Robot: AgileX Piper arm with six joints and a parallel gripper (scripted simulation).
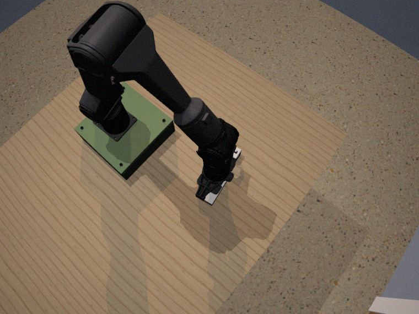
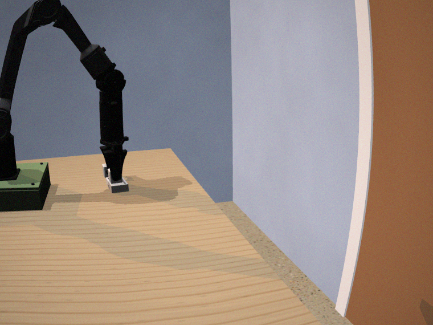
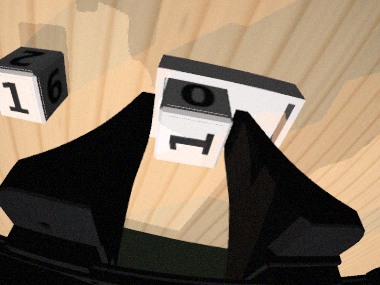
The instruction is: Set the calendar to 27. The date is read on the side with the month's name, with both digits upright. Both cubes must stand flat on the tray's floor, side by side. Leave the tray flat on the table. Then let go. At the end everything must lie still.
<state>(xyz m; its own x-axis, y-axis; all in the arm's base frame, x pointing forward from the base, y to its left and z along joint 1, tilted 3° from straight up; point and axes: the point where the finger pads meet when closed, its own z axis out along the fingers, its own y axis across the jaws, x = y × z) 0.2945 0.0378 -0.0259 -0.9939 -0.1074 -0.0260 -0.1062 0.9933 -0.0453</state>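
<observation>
My gripper (image 1: 209, 191) (image 2: 116, 178) (image 3: 192, 118) is open over the tray, pointing down. A cube (image 3: 193, 137) stands between its fingers, at the tray's left end in the wrist view. There is a gap on its left, and the right finger is close to or touching it. It shows a sideways 1 on its white face and a 0 on its dark face. The tray (image 2: 119, 187) (image 3: 225, 72) lies on the table, its right part without a cube. No month's name is readable. The other cube (image 1: 238, 151) (image 2: 105, 170) (image 3: 21, 95) is outside the tray, showing 1, 2 and 6.
The arm's green base block (image 1: 150, 113) (image 2: 25, 198) stands on the wooden table top (image 1: 296, 118) (image 2: 162, 285). The loose cube is left of the left finger in the wrist view, with a gap between them. The table's edge lies beyond the tray.
</observation>
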